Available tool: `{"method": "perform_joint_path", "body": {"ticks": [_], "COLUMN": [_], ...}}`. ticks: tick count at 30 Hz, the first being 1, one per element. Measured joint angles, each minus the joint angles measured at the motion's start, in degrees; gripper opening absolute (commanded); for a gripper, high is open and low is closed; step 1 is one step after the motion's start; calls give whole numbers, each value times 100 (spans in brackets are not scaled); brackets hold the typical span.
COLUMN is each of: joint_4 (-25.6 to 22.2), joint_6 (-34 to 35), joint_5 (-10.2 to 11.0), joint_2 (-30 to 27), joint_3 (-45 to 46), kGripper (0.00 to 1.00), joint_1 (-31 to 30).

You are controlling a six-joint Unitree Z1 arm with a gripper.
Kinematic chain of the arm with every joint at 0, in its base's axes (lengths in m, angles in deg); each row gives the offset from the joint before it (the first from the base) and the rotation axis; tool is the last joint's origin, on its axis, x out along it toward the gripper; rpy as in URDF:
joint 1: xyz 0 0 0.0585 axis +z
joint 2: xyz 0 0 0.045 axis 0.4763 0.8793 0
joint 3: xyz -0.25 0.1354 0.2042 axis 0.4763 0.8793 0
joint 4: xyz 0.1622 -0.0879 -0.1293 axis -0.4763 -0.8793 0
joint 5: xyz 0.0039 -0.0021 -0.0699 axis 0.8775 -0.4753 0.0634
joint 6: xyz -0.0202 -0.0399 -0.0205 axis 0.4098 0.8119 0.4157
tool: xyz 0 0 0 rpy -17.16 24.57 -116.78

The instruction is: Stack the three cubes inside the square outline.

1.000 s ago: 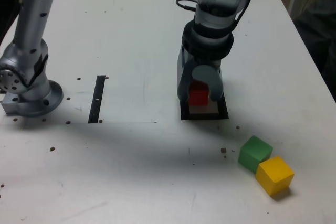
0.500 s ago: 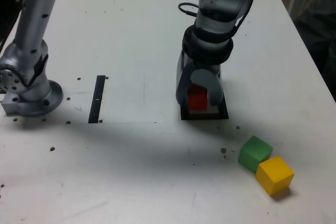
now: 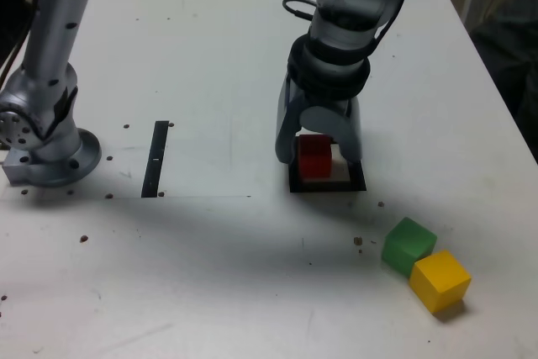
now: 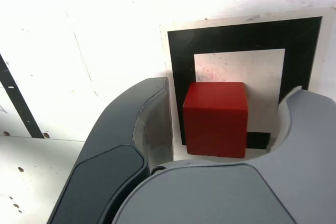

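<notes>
The gripper [image 3: 319,147] has spread its jaws since a second ago, when they pinched the red cube [image 3: 315,155]; now there is clear space on both sides and it grips nothing. The cube sits on the square outline [image 3: 356,182], partly over the white middle and overlapping the black frame. The green cube [image 3: 408,244] and yellow cube [image 3: 439,279] touch each other on the table [image 3: 210,56], well apart from the outline.

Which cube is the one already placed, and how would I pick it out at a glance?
Start at the white table and find the black square outline beneath the gripper. The red cube sits on it between the open jaws. The green cube and yellow cube lie together off the outline.
</notes>
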Motion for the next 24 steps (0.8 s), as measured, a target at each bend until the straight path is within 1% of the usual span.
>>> {"method": "perform_joint_path", "body": {"ticks": [2, 3, 5, 7, 9, 10, 12, 16, 20, 24], "joint_4": [-82, -205, -567, -906, -1293, -1417, -1554, -1818, -1890, -1904], "joint_6": [39, 64, 116, 178, 338, 450, 643, 1309, 1607, 1905], "joint_5": [-2, -17, -115, -257, -383, -414, -433, -438, -450, -510], "joint_2": [-21, -31, -36, -36, -36, -36, -41, -22, 129, 358], "joint_3": [-122, -215, -460, -753, -1153, -1330, -1562, -2233, -2850, -3089], "kGripper": [99, 99, 99, 99, 99, 99, 99, 99, 99, 99], "joint_1": [-29, -55, -131, -254, -483, -608, -826, -1277, -1605, -1789]}}
